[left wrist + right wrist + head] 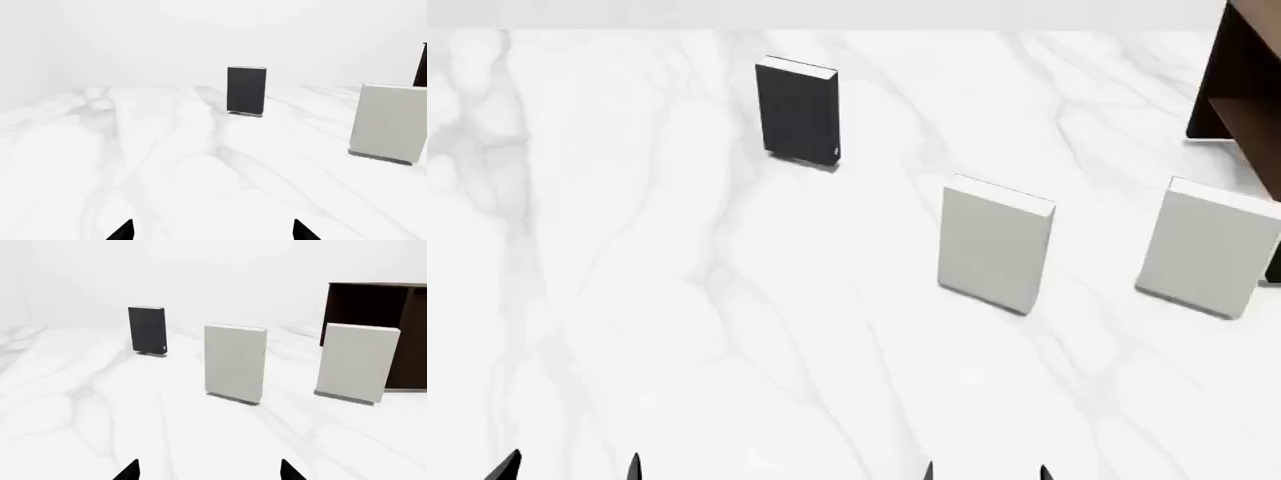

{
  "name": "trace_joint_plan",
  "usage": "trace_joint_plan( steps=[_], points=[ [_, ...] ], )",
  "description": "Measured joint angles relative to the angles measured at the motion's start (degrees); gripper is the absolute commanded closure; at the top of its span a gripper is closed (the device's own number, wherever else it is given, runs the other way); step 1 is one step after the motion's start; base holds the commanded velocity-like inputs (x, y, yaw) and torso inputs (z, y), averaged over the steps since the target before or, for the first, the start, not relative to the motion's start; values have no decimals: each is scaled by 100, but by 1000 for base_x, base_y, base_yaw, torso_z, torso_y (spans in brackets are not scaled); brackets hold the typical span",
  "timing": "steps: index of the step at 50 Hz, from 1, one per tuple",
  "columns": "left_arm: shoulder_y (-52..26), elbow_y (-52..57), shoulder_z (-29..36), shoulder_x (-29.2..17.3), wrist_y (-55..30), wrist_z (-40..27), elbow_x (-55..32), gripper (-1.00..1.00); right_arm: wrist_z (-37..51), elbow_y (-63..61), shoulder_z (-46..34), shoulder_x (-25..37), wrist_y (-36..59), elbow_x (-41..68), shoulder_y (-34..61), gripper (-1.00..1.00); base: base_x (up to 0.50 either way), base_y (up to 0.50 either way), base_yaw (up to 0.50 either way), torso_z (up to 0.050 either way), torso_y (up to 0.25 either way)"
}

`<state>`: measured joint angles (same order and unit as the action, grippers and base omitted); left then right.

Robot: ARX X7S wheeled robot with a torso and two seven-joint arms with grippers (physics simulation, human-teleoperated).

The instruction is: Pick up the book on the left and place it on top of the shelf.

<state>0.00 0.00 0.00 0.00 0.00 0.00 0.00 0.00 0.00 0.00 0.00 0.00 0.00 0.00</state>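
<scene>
Book [797, 110]: black, upright on desk [627, 300], well left of shelf [1241, 85]. Left claw [212, 232]: spread, empty (far off). Approach: straddle the narrow edges squarely, avoiding toppling.

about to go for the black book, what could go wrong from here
The black book stands upright on its edge, so a nudge from the left gripper could tip it before the open jaws close. Carrying it to the shelf means passing two upright grey books, which could get knocked over.
</scene>
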Motion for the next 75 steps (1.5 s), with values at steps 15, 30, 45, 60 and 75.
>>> trace_joint_plan(
  steps=[15,30,45,60,75],
  points=[
    [59,177,196,-168,-120,-200,-222,-100,149,-120,-239,176,77,217,-50,-100,0,0,0,0,0],
    [70,294,351,-320,-328,-348,-529,-100,287,-274,-435,362,120,393,-94,-100,0,-340,0,0,0],
    [-923,1335,421,-493,-2316,-632,-938,-100,564,-1609,-420,623,2179,655,764,-100,0,0,0,0,0],
    [-4407,1623,254,-614,-5339,-947,-1397,-100,420,-2320,14,956,6427,1344,4394,-100,272,0,0,0,0],
    [-5245,1324,330,-691,-5730,-1025,-1460,-100,314,-2144,-65,1098,7211,1517,5278,-100,500,0,0,0,0]
  ],
)
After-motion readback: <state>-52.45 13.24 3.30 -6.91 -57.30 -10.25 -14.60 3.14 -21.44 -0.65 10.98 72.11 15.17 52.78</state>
